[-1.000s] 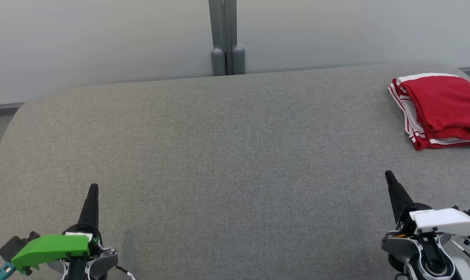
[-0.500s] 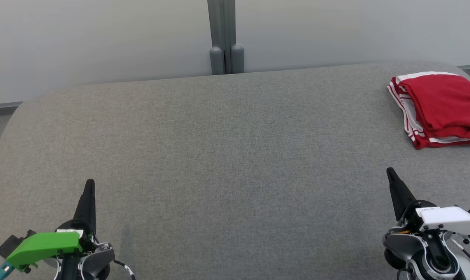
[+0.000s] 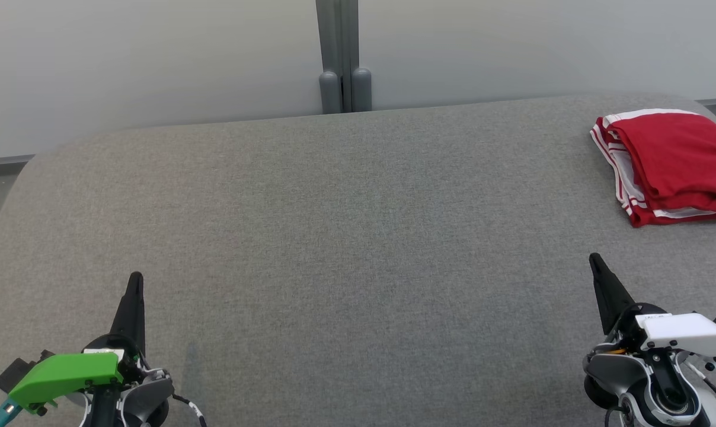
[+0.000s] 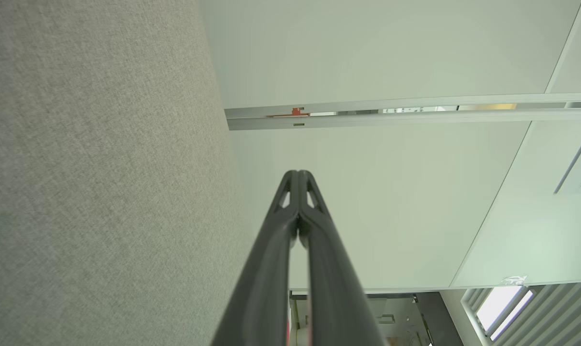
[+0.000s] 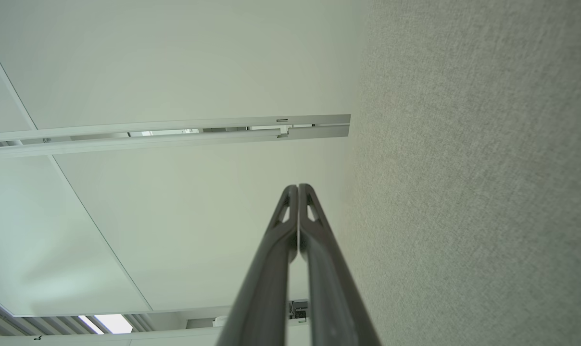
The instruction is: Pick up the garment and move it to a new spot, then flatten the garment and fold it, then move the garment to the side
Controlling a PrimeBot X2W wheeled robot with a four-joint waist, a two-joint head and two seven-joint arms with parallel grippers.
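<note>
The garment (image 3: 672, 163) is red with white stripes and lies folded at the far right of the grey fabric surface (image 3: 346, 237), partly cut off by the head view's edge. My left gripper (image 3: 135, 279) rests at the lower left, shut and holding nothing; its tips meet in the left wrist view (image 4: 298, 174). My right gripper (image 3: 595, 259) sits at the lower right, a good way in front of the garment. It is shut too, with nothing in it, and its tips meet in the right wrist view (image 5: 298, 187).
A pale wall with a grey post (image 3: 340, 56) stands behind the surface's rounded far edge. The wide middle of the grey surface lies between my two grippers. Both wrist views look along the surface toward pale wall panels (image 4: 391, 53).
Both grippers have moved slightly toward the top of the head view; the picture itself has also shifted a little. The garment lies as before.
</note>
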